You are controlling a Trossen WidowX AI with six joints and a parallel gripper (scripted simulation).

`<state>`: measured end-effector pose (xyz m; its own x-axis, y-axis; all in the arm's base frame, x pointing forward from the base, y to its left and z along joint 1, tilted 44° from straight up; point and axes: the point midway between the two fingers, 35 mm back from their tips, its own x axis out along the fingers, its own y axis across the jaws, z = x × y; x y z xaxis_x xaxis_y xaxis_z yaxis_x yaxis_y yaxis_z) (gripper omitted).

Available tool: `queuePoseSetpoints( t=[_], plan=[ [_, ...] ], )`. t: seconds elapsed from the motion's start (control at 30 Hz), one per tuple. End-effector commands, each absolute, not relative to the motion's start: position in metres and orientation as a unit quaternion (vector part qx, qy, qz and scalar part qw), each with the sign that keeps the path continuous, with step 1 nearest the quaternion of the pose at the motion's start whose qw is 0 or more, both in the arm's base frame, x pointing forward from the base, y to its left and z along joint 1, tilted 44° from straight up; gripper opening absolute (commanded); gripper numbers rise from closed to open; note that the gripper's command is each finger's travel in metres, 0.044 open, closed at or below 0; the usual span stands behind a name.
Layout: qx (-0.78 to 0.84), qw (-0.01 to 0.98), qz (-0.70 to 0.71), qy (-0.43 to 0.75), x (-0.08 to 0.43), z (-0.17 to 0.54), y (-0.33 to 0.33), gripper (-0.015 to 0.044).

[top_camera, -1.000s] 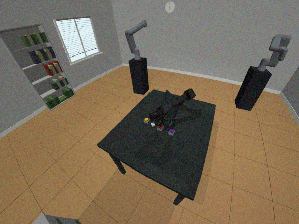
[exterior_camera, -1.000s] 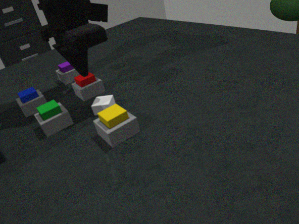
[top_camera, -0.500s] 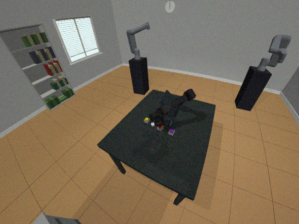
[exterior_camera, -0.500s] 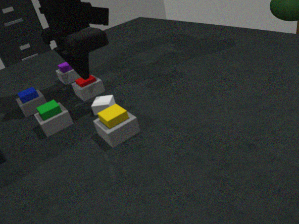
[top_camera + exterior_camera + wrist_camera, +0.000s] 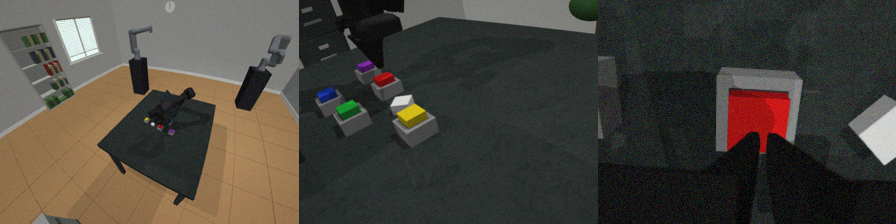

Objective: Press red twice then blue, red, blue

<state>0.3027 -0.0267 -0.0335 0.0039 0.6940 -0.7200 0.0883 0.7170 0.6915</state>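
My pincer (image 5: 759,142) is pressed together on nothing, its tips hanging above the near edge of the red button (image 5: 759,118), apart from it. That button stands proud in its grey housing on the dark worktop (image 5: 501,101). A white block (image 5: 878,134) lies at three o'clock. The blue button (image 5: 327,94) sits beside the green button (image 5: 348,109).

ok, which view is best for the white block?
Exterior: the white block sits large and only partly hidden between the red button and yellow button. The wrist view crops it at the right edge; the top view shows only a speck.
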Motion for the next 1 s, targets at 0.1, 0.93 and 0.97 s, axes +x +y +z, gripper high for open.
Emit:
queuePoseSetpoints(
  t=[0.1,0.93,0.97],
  plan=[
    [0.288,0.645,0.236,0.667,0.304,0.000,-0.058,0.0020],
    [0.290,0.643,0.236,0.669,0.201,0.055,-0.029,0.0020],
    [0.290,0.643,0.236,0.669,0.202,0.049,-0.024,0.0020]
  ],
)
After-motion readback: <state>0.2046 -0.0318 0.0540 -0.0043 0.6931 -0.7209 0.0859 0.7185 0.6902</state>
